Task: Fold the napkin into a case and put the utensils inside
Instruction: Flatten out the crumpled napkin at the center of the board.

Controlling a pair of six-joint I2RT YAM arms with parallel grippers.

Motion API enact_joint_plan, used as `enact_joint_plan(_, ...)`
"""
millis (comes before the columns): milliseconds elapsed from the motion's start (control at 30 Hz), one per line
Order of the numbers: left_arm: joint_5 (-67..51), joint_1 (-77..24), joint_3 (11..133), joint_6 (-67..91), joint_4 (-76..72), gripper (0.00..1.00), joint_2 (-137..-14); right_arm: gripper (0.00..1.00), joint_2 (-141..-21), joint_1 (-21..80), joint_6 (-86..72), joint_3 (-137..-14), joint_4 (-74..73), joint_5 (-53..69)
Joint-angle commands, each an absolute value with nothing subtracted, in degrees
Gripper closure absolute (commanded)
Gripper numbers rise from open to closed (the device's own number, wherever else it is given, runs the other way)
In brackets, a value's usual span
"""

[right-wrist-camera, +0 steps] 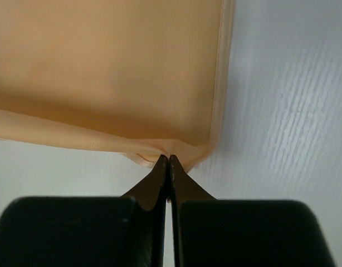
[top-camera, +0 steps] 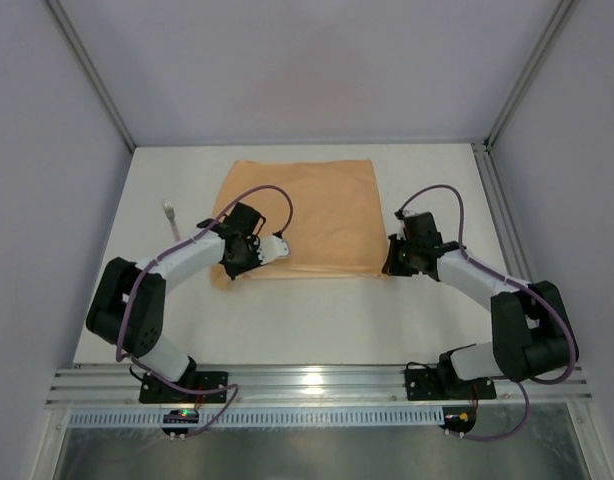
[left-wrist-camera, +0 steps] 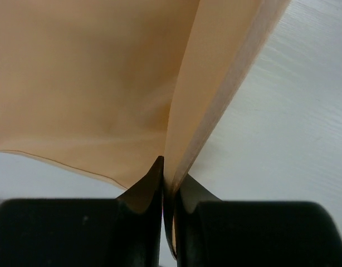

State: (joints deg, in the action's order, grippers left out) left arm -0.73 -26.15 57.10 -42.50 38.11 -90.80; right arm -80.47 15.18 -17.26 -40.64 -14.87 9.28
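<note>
1. The napkin lies spread open, mid-table
2. Left gripper pinches the cloth at its near-left corner
3. Right gripper is clamped on its near-right corner
4. One utensil lies apart, left of the cloth

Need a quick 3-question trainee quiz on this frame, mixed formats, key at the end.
1. True or false: the right gripper pinches a near corner of the napkin.
2. Where does the utensil lie? A) on top of the napkin B) on the table, beside the napkin on the left arm's side C) at the near table edge
3. Fill in: the left gripper has napkin cloth between its ____.
Key: 1 true; 2 B; 3 fingers.
</note>
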Motion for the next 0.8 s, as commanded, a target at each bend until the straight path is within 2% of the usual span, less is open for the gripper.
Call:
enact_joint_plan(0, -4.7, -27.1, 55.7, -43.2, 45.6, 0.89, -87.8, 0.97, -74.4, 15.3, -20.0, -38.1, -13.9, 4.0)
enact_joint_plan(200, -10.3, -30.9, 55.3, -42.6, 53.9, 0.92, -82.9, 0.97, -64.6, 15.5, -22.8, -32.0, -16.9, 5.0)
enact_joint_plan(333, -11.1, -30.9, 55.1, -41.4, 54.1, 0.91, -79.5, 0.97, -58.1, 15.6, -23.6, -30.2, -19.4, 5.3)
enact_joint_plan(367, -11.1, -30.9, 54.9, -41.4, 54.1, 0.88, -79.2, 0.97, -56.7, 15.7, -23.6, -30.0, -20.5, 5.3)
enact_joint_plan(400, -11.0, -30.9, 54.7, -41.1, 54.0, 0.74, -78.9, 0.97, -56.3, 15.7, -23.6, -29.8, -21.0, 5.4)
enact_joint_plan(500, -10.8, -30.9, 52.7, -41.0, 54.1, 0.52, -79.7, 0.97, -54.4, 15.7, -24.4, -28.5, -22.0, 7.0)
enact_joint_plan(600, -12.8, -30.9, 52.7, -41.1, 56.7, 0.44, -80.5, 0.97, -52.6, 15.7, -25.5, -28.5, -22.6, 8.2)
enact_joint_plan(667, -15.9, -29.2, 56.4, -41.8, 59.9, 0.44, -78.3, 0.97, -51.9, 15.7, -25.3, -29.2, -24.4, 8.2)
enact_joint_plan(767, -21.0, -19.7, 63.5, -35.8, 54.6, 0.38, -74.9, 0.97, -50.1, 15.6, -25.2, -30.0, -27.1, 8.9)
